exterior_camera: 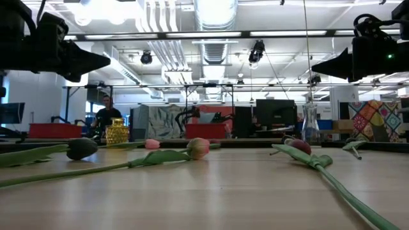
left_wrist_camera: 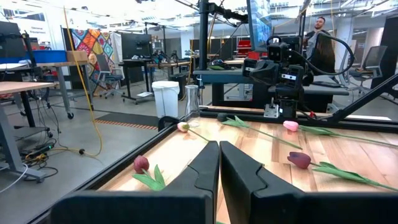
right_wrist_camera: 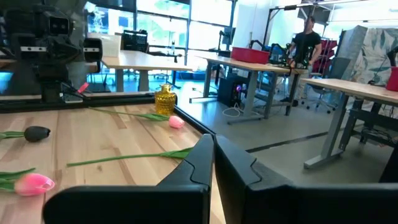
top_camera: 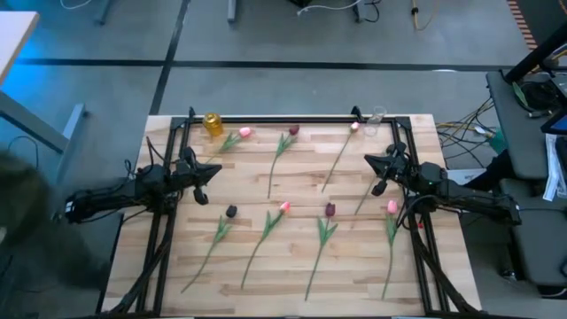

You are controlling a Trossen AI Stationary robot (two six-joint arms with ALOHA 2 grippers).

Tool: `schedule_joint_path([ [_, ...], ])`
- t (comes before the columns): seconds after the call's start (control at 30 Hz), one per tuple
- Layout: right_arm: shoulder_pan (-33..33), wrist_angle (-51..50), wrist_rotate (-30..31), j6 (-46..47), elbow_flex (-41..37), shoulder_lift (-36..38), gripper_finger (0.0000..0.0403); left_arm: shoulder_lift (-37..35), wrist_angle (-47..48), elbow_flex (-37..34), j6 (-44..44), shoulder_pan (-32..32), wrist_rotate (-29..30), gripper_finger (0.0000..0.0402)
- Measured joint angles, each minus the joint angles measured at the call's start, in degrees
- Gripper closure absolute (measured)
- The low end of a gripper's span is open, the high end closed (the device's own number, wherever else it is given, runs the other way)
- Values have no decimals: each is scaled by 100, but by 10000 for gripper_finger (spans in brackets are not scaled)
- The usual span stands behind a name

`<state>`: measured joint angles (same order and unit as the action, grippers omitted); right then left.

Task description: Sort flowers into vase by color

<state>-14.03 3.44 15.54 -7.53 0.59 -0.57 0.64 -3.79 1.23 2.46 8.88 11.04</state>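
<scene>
both tools together: left tool [top_camera: 205, 174], right tool [top_camera: 378, 167]; yellow vase [top_camera: 213, 123], clear vase [top_camera: 376, 118] behind tulips [top_camera: 283, 207].

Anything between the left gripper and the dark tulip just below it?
Nothing visible. The left gripper hangs above the table with its fingers together, and only bare wood separates it from the dark tulip. The yellow vase stands at the far edge.
</scene>
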Motion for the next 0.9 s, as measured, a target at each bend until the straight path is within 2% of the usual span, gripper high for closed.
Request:
schedule_joint_path([
  [0.5,-8,25,68,-110,1,-13,394,0,-1,0,0,1,1,402],
  [0.63,-26,74,524,-762,0,-79,394,0,0,0,1,2,0,402],
  [0.7,-25,117,554,-1063,1,-77,394,1,-1,0,1,2,1,402],
  [0.9,-25,139,553,-2783,-1,-75,394,0,-2,0,1,2,1,402],
])
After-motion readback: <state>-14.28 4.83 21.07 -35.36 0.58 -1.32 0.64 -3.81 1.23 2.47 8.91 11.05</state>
